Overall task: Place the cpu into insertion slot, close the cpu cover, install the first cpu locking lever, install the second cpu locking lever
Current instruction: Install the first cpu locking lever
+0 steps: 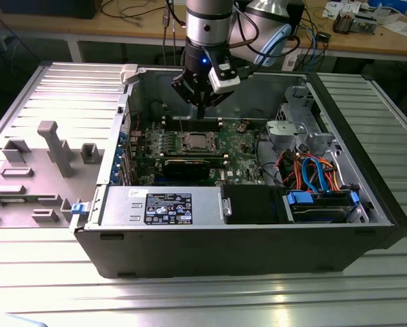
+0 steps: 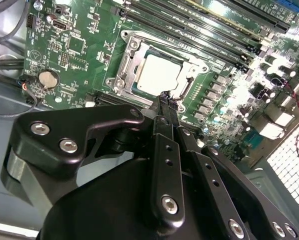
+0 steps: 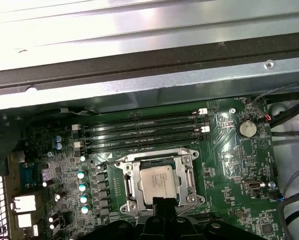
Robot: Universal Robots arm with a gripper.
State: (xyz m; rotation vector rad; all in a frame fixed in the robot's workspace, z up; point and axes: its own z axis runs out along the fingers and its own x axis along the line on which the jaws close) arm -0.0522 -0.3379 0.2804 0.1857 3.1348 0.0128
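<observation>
cpu (image 3: pixel 157 182) sits flat in the insertion slot (image 2: pixel 134 84), and the cpu cover (image 3: pixel 185 175) looks down over it — so I'd read this as the lever step. Tool (image 2: pixel 164 99) hangs just above the slot's edge, fingers pressed together, nothing held. What looks like a lever wire (image 2: pixel 185 86) runs along that edge beside the tip. Bear on the wire only, keep off the cpu's metal top, and push slowly — if the cover lifts, you're off line.

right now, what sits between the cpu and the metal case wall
A row of long black memory slots runs side by side between the cpu and the metal case wall, as seen in the first wrist view.
</observation>
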